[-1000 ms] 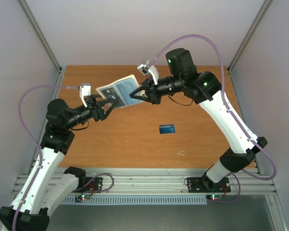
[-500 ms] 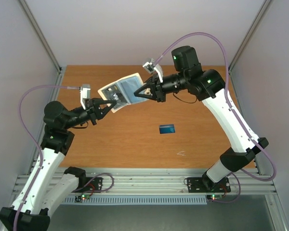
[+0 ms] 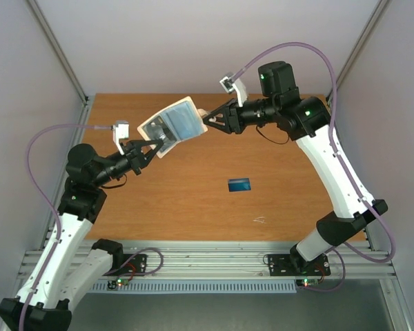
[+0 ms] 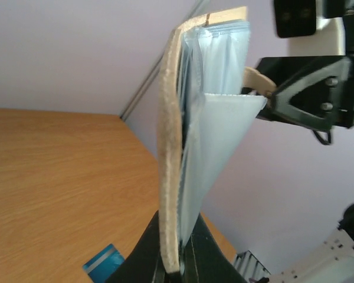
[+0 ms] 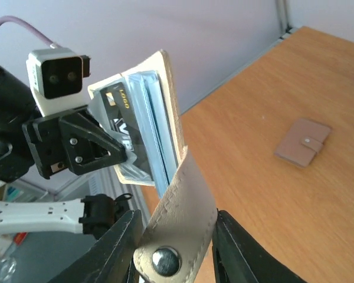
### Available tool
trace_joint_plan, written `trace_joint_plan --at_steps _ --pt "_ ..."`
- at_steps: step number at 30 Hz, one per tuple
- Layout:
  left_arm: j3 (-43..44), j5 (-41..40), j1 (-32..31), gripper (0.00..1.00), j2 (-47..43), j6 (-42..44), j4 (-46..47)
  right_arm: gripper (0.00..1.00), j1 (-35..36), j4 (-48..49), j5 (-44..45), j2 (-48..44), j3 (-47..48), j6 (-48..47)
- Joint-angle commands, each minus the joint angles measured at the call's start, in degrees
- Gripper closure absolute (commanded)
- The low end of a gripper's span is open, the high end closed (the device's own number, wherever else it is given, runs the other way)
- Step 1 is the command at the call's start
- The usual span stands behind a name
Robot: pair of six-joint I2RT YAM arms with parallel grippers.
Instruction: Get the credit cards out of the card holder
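Right hand (image 3: 210, 118) drawn back, spread around the strap (image 5: 180, 200), card holder (image 3: 172, 124) standing pinched above left hand (image 3: 156, 147)

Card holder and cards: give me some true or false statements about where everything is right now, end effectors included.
1. The card holder is up off the table, clamped in the left end effector. True.
2. The black card lies flat on the table. False: it sits in the raised holder.
3. The blue card lies on the table, apart from the holder. True.
4. The right end effector holds the brown pouch. False: the pouch lies on the table by itself.
5. The holder's snap strap sits between the right end effector's fingers. True.
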Motion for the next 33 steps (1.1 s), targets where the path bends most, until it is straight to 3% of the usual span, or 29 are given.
trace_joint_plan --at_steps 1,3,5,8,14,17,19,22,23,26,29,33 --pt "0.79 -4.79 0.05 1.0 -0.73 2.7 -1.57 0.68 3.73 2.13 8.83 -4.59 0.89 0.86" --pt "0.51 -4.66 0.05 1.0 -0.77 2.6 -1.09 0.68 8.57 2.53 7.92 -4.36 1.26 -2.04" --pt "0.58 -4.55 0.06 1.0 -0.33 2.59 -0.87 0.68 12.68 3.22 1.47 -2.49 1.65 -3.65" --pt "0.87 -3.84 0.05 1.0 -0.11 2.61 -0.16 0.72 14.66 6.34 -5.21 0.92 2.08 -0.06" --pt "1.29 -4.62 0.08 1.0 -0.22 3.17 0.05 0.71 14.66 5.82 4.04 0.78 4.92 0.49" --pt "1.84 -7.4 0.1 1.0 -0.19 5.08 -4.56 0.69 14.53 4.69 8.01 -1.24 4.93 -0.6" --pt "3.89 -14.6 -0.02 1.0 0.46 8.85 -12.34 0.68 14.54 4.07 7.32 -1.63 5.0 -1.06" --pt "7.79 -31.11 -0.25 1.0 4.16 24.49 -29.31 0.67 14.93 4.21 4.14 -1.19 4.55 -0.28" --pt "8.69 -38.36 -0.42 1.0 6.13 33.43 -34.26 0.67 14.98 4.26 3.51 -0.87 4.34 0.08" --pt "11.5 -52.81 -0.6 1.0 11.57 45.16 -47.34 0.67 15.07 4.07 2.87 -0.98 3.52 0.41" --pt "13.24 -55.36 -0.64 1.0 12.69 49.34 -50.71 0.66 15.07 7.49 2.7 -2.6 0.21 1.21" --pt "15.37 -53.11 -0.73 1.0 12.44 46.67 -50.55 0.66 15.06 16.12 -0.18 -2.98 -5.15 7.03"
